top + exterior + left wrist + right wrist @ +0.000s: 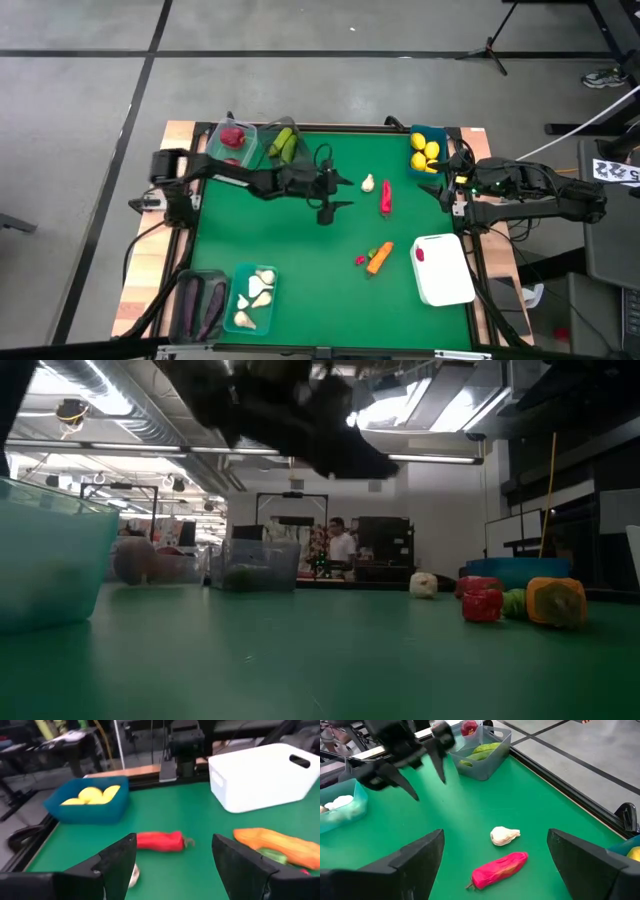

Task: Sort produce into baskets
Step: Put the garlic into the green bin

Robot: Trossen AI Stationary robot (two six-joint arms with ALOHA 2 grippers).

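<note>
A white garlic bulb [368, 183] and a red pepper [386, 197] lie on the green table at mid-far. My left gripper [347, 193] is open and empty, just left of the garlic and above the table. In the left wrist view its fingers [117, 857] frame the red pepper [160, 841], and the garlic [134, 875] shows beside one finger. My right gripper [447, 187] is open and empty at the table's right edge, near the blue basket of lemons [427, 150]. It looks at the garlic [504, 835] and the pepper [500, 869]. An orange carrot [380, 257] lies toward the near side.
A clear tub with a red fruit [233, 138] and a grey tub with cucumbers [282, 142] stand at the far left. A smoky tub with eggplants [198, 300] and a teal tub with garlic [253, 298] stand near left. A white basket [443, 270] stands near right. Small red and green pieces [362, 258] lie by the carrot.
</note>
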